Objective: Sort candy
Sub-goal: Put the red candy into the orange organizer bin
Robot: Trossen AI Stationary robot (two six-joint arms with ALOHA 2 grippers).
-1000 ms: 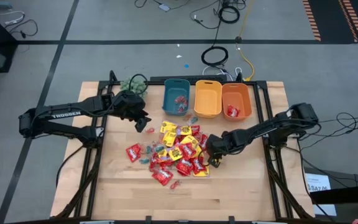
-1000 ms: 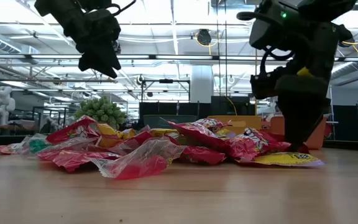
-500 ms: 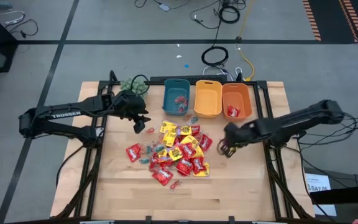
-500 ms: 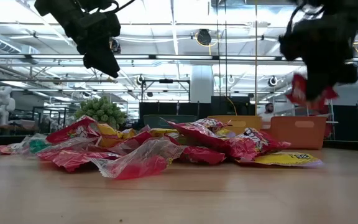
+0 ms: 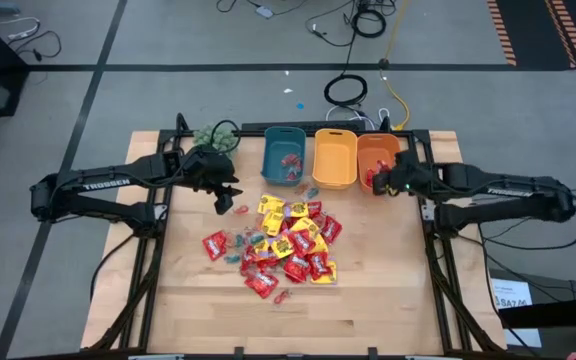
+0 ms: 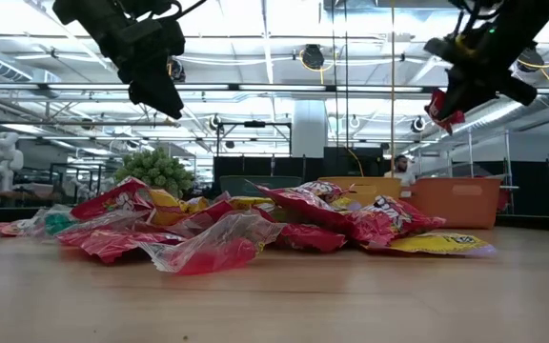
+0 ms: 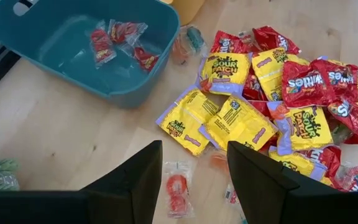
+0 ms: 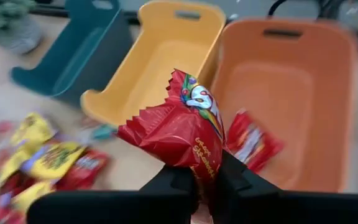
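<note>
While carried by right end effector [image 8: 194, 180], red packet [image 8: 182, 134] clamped between fingers, up in the air at orange bin's [image 5: 380, 163] near rim, by surface's far right corner. One red packet already lying inside that bin [image 8: 250, 142]. Step in hand, judged: drop red packet into orange bin. To do well: bring packet fully past rim and over bin centre before letting go, keep clear of yellow bin [image 5: 334, 158] alongside, release low enough that light packet does not flutter out. Packet sticks out beyond fingertips, pinched at one end only, so could swing or slip. Left end effector [image 7: 191, 171] spread apart, gripping nothing, hanging above surface near teal bin [image 7: 73, 46], over small clear-wrapped red sweet [image 7: 178, 186] at far-left edge of candy pile [image 5: 283, 245]. Pile mid-surface, well apart from right end effector; plenty of red and yellow packets left unsorted.
</note>
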